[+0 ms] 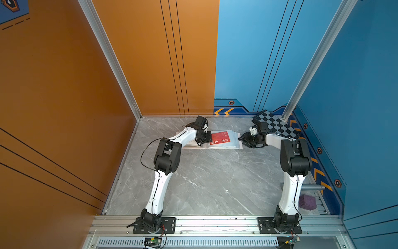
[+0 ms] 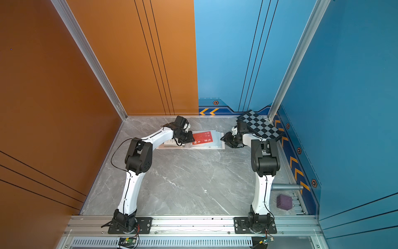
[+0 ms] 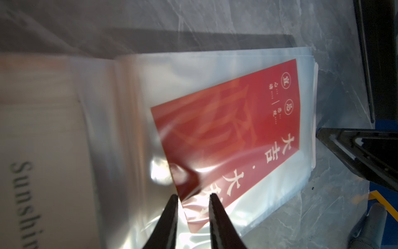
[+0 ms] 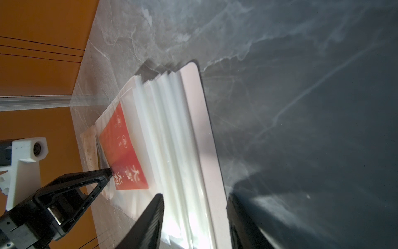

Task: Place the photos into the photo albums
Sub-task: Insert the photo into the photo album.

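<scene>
— Where does the red card (image 3: 226,133) lie?
— Face up on the sleeve pages (image 4: 170,129) of the open album (image 1: 232,144), at the far side of the table (image 1: 204,183). One short end sits between the tips of the left gripper (image 3: 192,197), whose jaws stand narrowly parted.
— And the right gripper (image 4: 196,195)?
— Partly open at the album's outer edge, page edges between its fingers; whether they touch cannot be told
</scene>
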Tool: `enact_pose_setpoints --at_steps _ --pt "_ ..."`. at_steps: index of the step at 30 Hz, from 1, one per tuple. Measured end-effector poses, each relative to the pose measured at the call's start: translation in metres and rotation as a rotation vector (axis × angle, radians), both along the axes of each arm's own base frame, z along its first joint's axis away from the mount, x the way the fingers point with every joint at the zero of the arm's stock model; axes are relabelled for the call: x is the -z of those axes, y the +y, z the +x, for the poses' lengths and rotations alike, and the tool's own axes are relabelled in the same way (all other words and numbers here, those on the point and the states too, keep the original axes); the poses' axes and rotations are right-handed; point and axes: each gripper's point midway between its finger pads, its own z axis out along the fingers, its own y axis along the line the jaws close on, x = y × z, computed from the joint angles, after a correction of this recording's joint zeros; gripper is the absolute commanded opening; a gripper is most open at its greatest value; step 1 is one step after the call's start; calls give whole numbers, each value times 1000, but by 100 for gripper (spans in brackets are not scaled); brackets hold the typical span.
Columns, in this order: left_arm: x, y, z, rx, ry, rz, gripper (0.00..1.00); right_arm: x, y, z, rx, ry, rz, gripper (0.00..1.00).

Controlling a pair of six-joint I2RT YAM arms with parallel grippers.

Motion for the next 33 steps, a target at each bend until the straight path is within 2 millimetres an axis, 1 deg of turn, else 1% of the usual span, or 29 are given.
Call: enact_pose_setpoints --at_steps 7,14,20,23,26,29,31,33 --pt "1 -2 1 4 -10 -12 28 -2 3 2 21 9 48 50" --pt "3 -2 3 4 -19 -25 27 -5 16 4 39 5 183 50" --pt "0 0 -1 -1 -22 -31 30 -5 16 2 46 3 184 50" --pt "-3 4 -11 -3 -11 -27 33 -10 16 -8 34 7 147 50" --pt "-10 12 -25 -17 2 -16 38 -26 17 -12 18 -20 119 50" --pt "-24 25 -45 -50 -14 9 39 -41 24 -13 -4 -62 95 50" --pt "-37 32 -56 -92 -44 -11 40 -44 30 -14 -21 -72 81 50" --pt "-44 37 -66 -148 -77 -58 42 -43 40 -18 -42 -70 72 50"
